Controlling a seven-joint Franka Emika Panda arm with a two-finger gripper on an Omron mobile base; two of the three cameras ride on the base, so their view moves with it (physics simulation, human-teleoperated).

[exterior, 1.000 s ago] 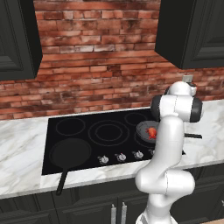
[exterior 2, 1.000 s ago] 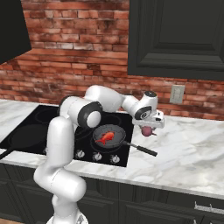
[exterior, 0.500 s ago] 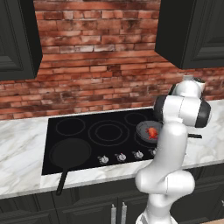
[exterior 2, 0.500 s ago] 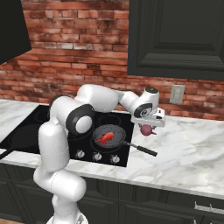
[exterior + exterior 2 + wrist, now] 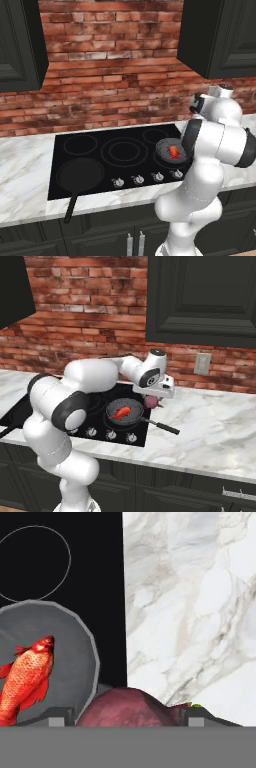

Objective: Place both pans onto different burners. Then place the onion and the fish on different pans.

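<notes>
Counting what is in front of me: two pans, one fish, one onion, and several ring burners on the black cooktop [image 5: 125, 150]. The larger pan [image 5: 80, 174] sits on the cooktop's front left corner in the left base view, its handle running toward the counter's front edge and out over it. The smaller pan [image 5: 125, 410] sits at the cooktop's right end, its handle pointing out to the right and toward the front over the marble counter [image 5: 210, 426].

The fish [image 5: 120, 414] lies flat inside the smaller pan. In the hand view its long axis runs nearly up the picture, head uppermost and leaning slightly right, with the tail cut off at the lower left.

My gripper [image 5: 124, 714] stands with its jaws wide apart around the onion [image 5: 131, 708], one fingertip [image 5: 192, 714] at each side; I cannot tell whether they touch it. In the right base view the onion is a maroon ball just under my hand, beside the smaller pan's right rim, at the cooktop's right edge. From the left base camera my own arm covers it.
</notes>
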